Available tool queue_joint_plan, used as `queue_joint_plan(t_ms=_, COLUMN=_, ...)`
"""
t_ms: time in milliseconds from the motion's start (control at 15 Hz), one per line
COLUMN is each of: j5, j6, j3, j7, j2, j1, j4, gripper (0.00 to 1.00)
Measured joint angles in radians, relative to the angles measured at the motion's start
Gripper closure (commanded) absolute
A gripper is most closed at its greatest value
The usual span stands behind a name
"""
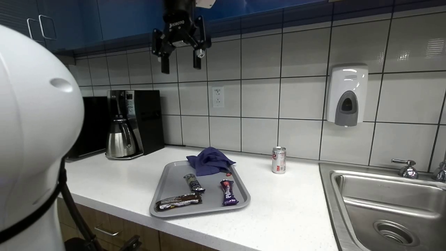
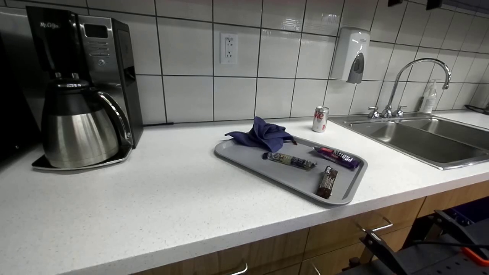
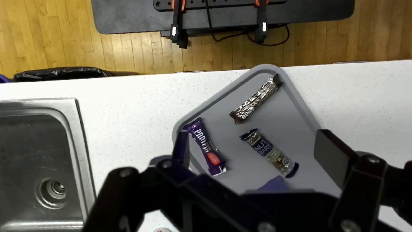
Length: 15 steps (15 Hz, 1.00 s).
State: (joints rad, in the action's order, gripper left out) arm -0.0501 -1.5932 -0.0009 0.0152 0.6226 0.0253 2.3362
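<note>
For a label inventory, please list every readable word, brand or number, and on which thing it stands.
"ROBOTIQ": the gripper.
"Mr. Coffee": the coffee maker.
"PROTEIN": the purple bar.
"NUT BARS": the nut bar.
"ke", part of a word: the can.
Too small or blurred: print on the brown bar, soap dispenser, pump bottle and wall outlet, and smaller print elsewhere. No readable number.

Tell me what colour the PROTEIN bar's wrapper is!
The wrapper is purple, with white letters and a red patch, best seen in the wrist view.
</note>
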Motion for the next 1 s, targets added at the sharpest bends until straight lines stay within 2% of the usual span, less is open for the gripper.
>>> queue_joint_plan(t_ms=333, j5=0.026, j6=-0.050, j3=0.014, j7=-0.030, j2=-0.006, j1=0.044, j4=0.039, gripper=0.00)
queue_joint_plan(t_ms=1000, j5=0.026, j6=-0.192, j3=0.014, j7=-0.139, j2=-0.094, j1=0.061, j4=0.120, gripper=0.00)
